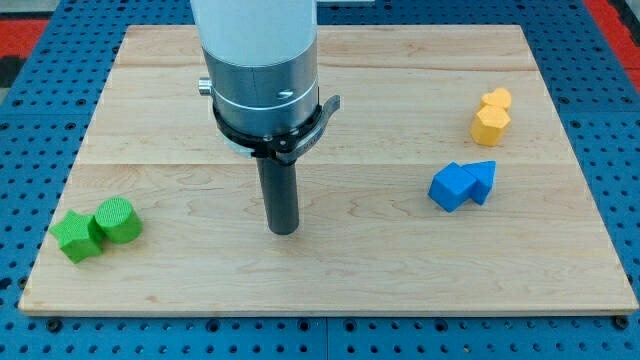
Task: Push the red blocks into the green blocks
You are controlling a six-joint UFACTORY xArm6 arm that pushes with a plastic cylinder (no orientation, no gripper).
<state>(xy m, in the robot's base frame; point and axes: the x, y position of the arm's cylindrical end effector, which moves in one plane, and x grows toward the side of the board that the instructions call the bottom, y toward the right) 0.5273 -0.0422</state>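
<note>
No red block shows anywhere in the view. Two green blocks sit touching at the view's lower left: a star-like one [78,236] and a round cylinder [119,220] to its right. My tip [284,230] rests on the wooden board [330,280] left of centre, well to the right of the green blocks and touching no block. The arm's wide body hides part of the board at the view's top.
Two yellow blocks [491,116] sit touching at the view's upper right. Two blue blocks [462,184] sit touching below them. A blue pegboard surface [30,120] surrounds the board.
</note>
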